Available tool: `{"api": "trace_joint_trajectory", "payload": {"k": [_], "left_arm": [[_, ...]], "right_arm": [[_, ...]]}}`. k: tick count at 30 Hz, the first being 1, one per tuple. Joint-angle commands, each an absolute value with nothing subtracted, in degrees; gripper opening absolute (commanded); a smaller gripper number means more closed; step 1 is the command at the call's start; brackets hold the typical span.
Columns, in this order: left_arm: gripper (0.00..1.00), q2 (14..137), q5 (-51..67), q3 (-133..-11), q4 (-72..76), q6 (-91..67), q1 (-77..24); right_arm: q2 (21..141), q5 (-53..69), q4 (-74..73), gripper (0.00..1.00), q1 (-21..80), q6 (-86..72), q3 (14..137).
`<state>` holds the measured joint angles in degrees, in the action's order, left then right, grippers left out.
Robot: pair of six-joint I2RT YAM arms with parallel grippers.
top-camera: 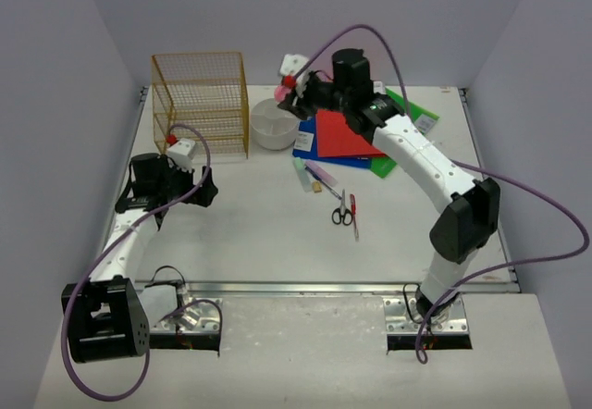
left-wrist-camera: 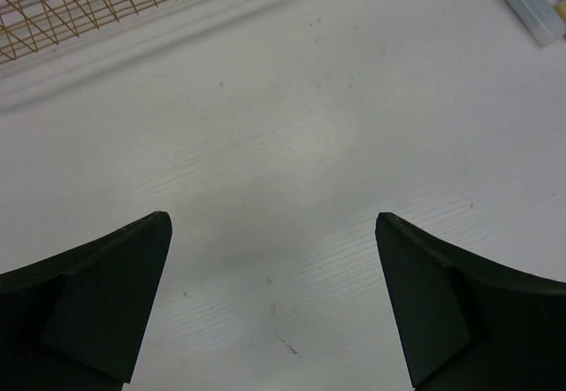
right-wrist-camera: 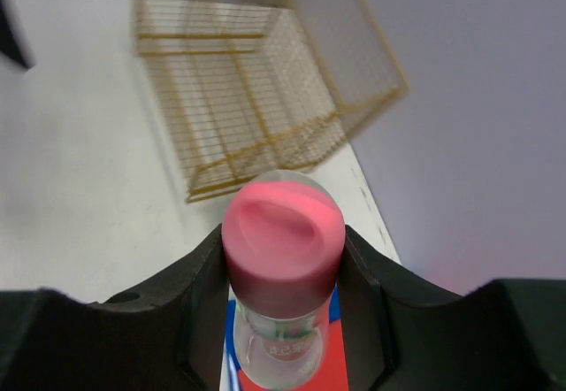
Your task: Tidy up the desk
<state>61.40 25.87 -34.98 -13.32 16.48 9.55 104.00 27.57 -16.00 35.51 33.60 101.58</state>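
Right now the right gripper [right-wrist-camera: 283, 263] is pinching a pink-capped bottle [right-wrist-camera: 283, 232], its jaws pressing against either side of the cap and the clear neck below it. In the overhead view this arm is reaching far across the desk [top-camera: 259, 242] and holding the bottle just to the right of the gold wire rack [top-camera: 202, 104]. The bottle is hanging by the far side of a white bowl [top-camera: 274, 124], which is sitting close beside the rack's front right corner. Whether the bottle's base is resting on anything I cannot tell.

The left gripper [left-wrist-camera: 272, 223] is hovering low over bare desk just in front of the rack, its jaws standing spread wide with nothing between them. The rack's bottom edge is showing at the top of the left wrist view.

The desk itself is lying flat and white under everything, with the rack standing on its back left part. To the right of the rack, past the bowl, a red sheet [top-camera: 340, 136] is lying on a blue sheet [top-camera: 305, 145], with a green sheet [top-camera: 424, 111] poking out beyond them. Nearer the arm bases, also to the rack's right, a pale green marker [top-camera: 303, 176], scissors [top-camera: 343, 210] and a red pen [top-camera: 353, 215] are lying loose, the pen just beside the scissors.
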Motion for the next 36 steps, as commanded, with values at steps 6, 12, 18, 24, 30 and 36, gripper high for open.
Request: {"api": "trace_joint_trajectory", "payload": {"k": [6,12,18,24,30,36], "left_arm": [[1.00,59.54,32.07,-36.94,-6.21,9.51,11.25],[1.00,59.85,33.17,-38.06,-6.80,9.27,11.35],[1.00,60.16,32.71,-38.29,-6.94,9.49,11.43],[1.00,61.71,32.61,-39.08,-6.69,9.16,11.43],[1.00,62.66,32.05,-39.21,-6.53,9.68,11.60],[1.00,63.53,31.75,-38.45,-6.26,10.44,11.97]], "right_arm": [[111.38,9.27,23.95,0.00,31.55,-9.96,93.73],[123.55,4.47,27.04,0.00,31.58,-10.78,107.65],[129.93,1.93,32.96,0.00,31.65,-7.77,112.55],[134.00,0.12,34.89,0.00,31.72,-7.87,114.44],[135.00,0.14,36.44,0.00,31.64,-8.16,112.78],[134.09,1.14,36.68,0.00,31.89,-9.32,109.44]]}}
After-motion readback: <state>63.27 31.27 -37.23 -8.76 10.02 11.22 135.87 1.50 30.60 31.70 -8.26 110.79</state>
